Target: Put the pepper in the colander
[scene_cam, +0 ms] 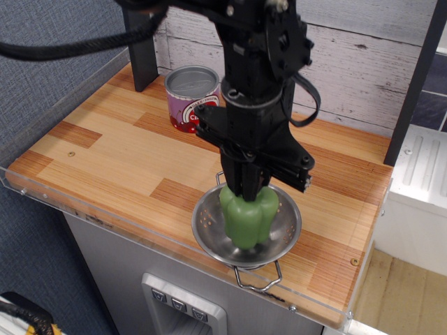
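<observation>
The light green pepper (249,218) hangs in my gripper (244,187), low inside the steel colander (209,234) near the front edge of the wooden counter. My black gripper is shut on the pepper's top, straight above the bowl. I cannot tell whether the pepper's bottom touches the colander floor. The colander's front wire handle (257,278) shows; the back handle is mostly hidden behind my arm.
A purple-and-red cherries can (192,98) stands at the back left of the counter (105,153). The orange-and-white wedge is hidden behind my arm. A dark post (142,52) rises at the back left, a clear guard rims the counter, and a white appliance (419,181) sits to the right.
</observation>
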`<state>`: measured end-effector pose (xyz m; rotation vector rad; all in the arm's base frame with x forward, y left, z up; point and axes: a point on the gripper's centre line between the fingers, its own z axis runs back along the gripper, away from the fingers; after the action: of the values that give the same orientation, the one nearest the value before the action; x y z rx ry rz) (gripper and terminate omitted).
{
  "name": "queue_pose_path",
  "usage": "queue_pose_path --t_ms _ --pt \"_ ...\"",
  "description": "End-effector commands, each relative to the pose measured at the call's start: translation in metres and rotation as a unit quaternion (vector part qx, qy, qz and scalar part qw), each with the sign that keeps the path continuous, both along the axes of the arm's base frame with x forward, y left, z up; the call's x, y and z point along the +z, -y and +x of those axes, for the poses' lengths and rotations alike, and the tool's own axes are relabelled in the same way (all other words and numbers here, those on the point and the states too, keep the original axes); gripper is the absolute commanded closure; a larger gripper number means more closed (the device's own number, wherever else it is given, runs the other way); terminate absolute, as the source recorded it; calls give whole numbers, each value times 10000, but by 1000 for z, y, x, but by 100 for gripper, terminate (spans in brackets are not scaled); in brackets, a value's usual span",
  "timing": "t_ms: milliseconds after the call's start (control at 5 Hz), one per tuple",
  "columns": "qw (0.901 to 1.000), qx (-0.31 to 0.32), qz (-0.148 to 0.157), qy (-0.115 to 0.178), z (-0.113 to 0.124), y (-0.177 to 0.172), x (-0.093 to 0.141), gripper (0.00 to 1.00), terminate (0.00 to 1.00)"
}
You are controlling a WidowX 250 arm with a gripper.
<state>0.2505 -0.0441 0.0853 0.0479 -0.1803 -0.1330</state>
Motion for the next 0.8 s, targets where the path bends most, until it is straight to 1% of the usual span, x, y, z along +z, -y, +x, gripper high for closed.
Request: queue_pose_path --t_ms 0,200,400,600 --pt "9994 81 -31 346 -5 1 4 100 0" --pt "9990 113 79 420 -6 2 9 0 0" --pt "9992 77 -23 397 -7 0 11 0 0" --pt "9988 123 -81 464 -10 -3 16 0 0"
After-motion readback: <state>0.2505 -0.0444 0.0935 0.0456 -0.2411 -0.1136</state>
